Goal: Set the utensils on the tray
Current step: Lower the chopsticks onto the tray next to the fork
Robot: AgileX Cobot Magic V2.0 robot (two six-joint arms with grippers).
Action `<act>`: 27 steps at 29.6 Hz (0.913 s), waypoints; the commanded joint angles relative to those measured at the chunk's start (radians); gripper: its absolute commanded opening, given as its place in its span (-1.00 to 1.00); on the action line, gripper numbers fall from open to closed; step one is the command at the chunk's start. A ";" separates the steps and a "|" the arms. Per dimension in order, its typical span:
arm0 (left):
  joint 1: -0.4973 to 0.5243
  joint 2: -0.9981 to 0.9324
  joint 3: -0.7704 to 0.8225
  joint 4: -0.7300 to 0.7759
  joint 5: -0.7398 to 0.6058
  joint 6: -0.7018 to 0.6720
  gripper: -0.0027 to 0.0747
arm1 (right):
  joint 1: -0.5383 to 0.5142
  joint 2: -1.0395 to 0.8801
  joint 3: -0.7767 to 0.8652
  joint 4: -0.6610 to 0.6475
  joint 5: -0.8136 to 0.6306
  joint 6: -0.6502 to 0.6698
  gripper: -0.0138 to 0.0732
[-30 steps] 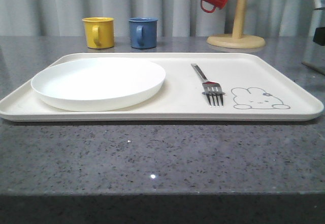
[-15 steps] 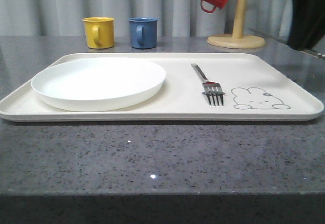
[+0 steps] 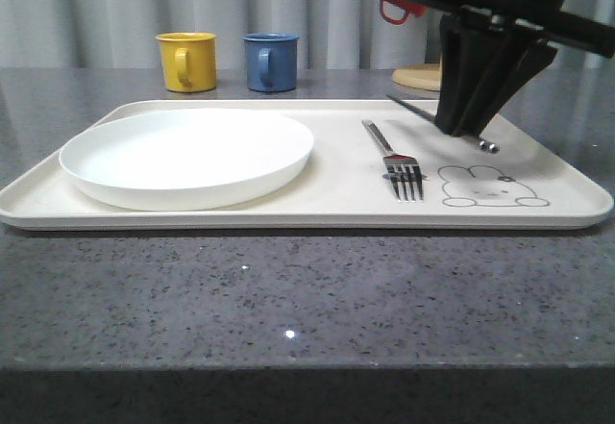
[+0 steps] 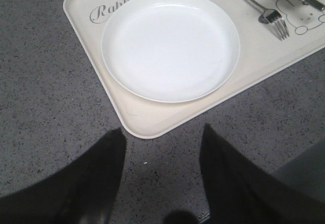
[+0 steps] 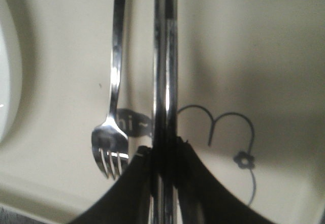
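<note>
Right wrist view shows my right pincer (image 5: pixel 163 170) clamped on the chopsticks (image 5: pixel 165 71), both flat metal sticks pinched side by side near one end, their length running out over the tray (image 5: pixel 264 41) just beside the fork (image 5: pixel 116 92). In the front view the same pincer (image 3: pixel 473 128) hangs above the tray's right half, and two small round stick ends (image 3: pixel 487 144) poke out below it, above the bunny drawing (image 3: pixel 488 187). I judge these sticks stiff, light and slick: polished metal against my pads could slide or twist, and two loose pieces can scissor apart, so a hold across both flats at once, square to their length, suits them best. The fork lies on the tray with its tines toward the front rim, and the plate (image 3: pixel 186 156) sits on the tray's left half. My left pincer (image 4: pixel 160 183) stands apart and empty over the bare countertop (image 4: pixel 45 97), near the tray's corner. Letting go from height would make the sticks bounce and roll, I reckon
</note>
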 commanded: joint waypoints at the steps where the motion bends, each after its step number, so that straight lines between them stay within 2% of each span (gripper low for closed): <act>1: -0.008 -0.004 -0.025 0.007 -0.059 -0.012 -0.06 | 0.005 -0.011 -0.032 0.005 -0.051 0.051 -0.62; 12: -0.008 -0.004 -0.025 0.007 -0.059 -0.012 -0.06 | 0.005 0.023 -0.032 -0.035 -0.067 0.107 -0.59; 22: -0.008 -0.004 -0.025 0.007 -0.059 -0.012 -0.06 | 0.005 0.003 -0.032 -0.056 -0.052 0.101 -0.01; 27: -0.008 -0.004 -0.025 0.007 -0.059 -0.012 -0.06 | 0.005 -0.045 -0.032 -0.103 -0.046 0.081 0.00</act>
